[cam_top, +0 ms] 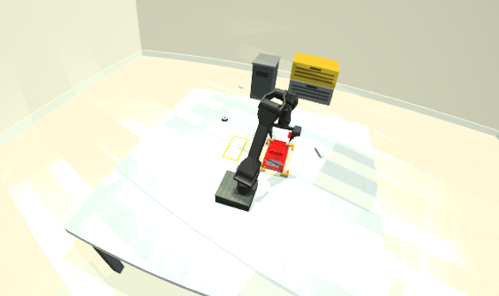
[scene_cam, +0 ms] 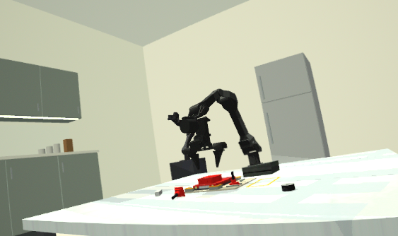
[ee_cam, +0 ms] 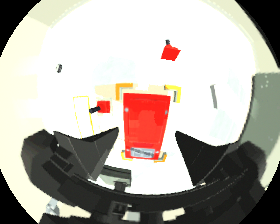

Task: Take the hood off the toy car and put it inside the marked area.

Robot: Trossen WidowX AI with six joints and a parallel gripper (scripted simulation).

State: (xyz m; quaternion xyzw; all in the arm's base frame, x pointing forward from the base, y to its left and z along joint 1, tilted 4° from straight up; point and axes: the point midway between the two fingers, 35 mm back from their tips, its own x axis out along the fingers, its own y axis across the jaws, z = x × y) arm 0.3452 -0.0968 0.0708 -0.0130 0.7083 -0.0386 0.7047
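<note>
The toy car (cam_top: 276,163) (scene_cam: 218,184) sits on a beige board with orange corner pieces. A red panel that looks like its hood (cam_top: 276,148) (scene_cam: 210,179) (ee_cam: 146,117) lies on top; I cannot tell exactly where the hood ends and the body begins. The marked area is a yellow outline (cam_top: 228,146) (scene_cam: 273,181) (ee_cam: 81,96) on the table beside the board, with nothing inside it. My gripper (cam_top: 283,134) (scene_cam: 208,167) (ee_cam: 147,131) is wide open and empty. It points down above the car, with a fingertip on each side of the red panel in the wrist view.
A small red part with a black peg (scene_cam: 234,181) (ee_cam: 103,106) stands between car and outline. Another red part (scene_cam: 179,191) (ee_cam: 170,53) lies beyond the board. A black round piece (cam_top: 224,119) (scene_cam: 288,187) and a grey bar (cam_top: 318,152) (scene_cam: 158,192) (ee_cam: 214,96) lie farther off.
</note>
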